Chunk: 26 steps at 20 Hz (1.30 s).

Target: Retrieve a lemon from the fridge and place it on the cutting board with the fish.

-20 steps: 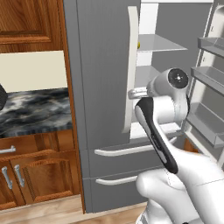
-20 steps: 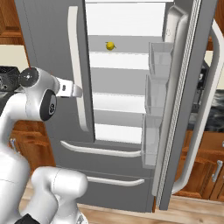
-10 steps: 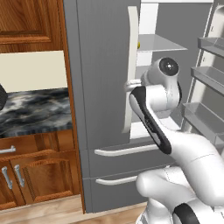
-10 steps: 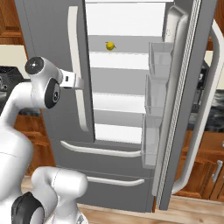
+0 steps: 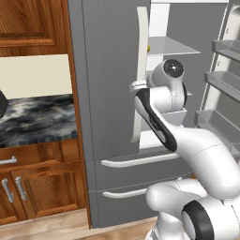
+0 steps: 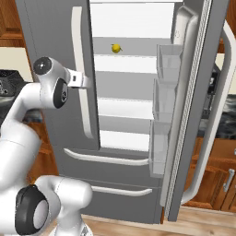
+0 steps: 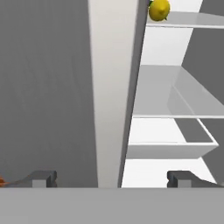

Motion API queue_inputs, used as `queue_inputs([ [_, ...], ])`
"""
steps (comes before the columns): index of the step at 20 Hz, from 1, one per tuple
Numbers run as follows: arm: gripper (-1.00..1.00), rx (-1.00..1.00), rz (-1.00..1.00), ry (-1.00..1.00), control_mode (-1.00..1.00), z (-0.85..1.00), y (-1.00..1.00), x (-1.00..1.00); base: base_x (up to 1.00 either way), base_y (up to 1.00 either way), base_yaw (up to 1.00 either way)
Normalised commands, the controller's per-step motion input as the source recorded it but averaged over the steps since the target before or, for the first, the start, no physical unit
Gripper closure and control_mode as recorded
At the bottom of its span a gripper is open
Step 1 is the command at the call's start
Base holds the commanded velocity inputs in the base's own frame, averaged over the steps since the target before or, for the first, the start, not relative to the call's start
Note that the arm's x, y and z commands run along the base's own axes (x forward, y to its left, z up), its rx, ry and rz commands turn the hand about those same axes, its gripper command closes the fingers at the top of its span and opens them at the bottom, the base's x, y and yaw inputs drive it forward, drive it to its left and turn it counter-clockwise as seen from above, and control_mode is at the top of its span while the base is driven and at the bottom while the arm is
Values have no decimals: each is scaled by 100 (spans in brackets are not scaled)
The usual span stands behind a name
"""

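The grey fridge [image 6: 50, 37] stands with its right door [image 6: 203, 92] swung wide open and its left door shut. The lemon [image 6: 116, 48] sits alone on an upper glass shelf, small and bright yellow; it also shows as the lemon [image 7: 159, 9] at the top of the hand view. My gripper [image 7: 113, 178] is open with nothing between its fingers, facing the left door's white handle [image 7: 111, 87] edge-on. In the right base view the gripper [image 6: 84, 82] is level with the handle's middle, well below and left of the lemon. The cutting board and fish are out of view.
Clear bins [image 6: 167, 92] line the inside of the open door. Two drawers with white handles [image 6: 108, 159] lie below the shelves. A marble counter [image 5: 37, 119] over wooden cabinets [image 5: 42, 187] stands left of the fridge.
The arm has folded upward, lifting the wrist and hand higher and closer to the left door's handle. The lemon and the doors have not moved.
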Motion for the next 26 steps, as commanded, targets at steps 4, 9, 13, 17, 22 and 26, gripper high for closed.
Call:
queue_inputs([
  [4,-100,0,0,-6,-100,0,2,36,0,0,0],
  [9,-100,0,0,-7,-100,0,0,37,0,0,0],
  [13,-100,-2,0,-4,-100,0,6,36,0,0,0],
  [17,-100,-1,0,-2,-100,0,14,36,0,0,0],
  [22,-100,0,0,0,-100,1,2,35,0,0,0],
  [26,-100,0,0,0,-100,0,0,36,0,0,0],
])
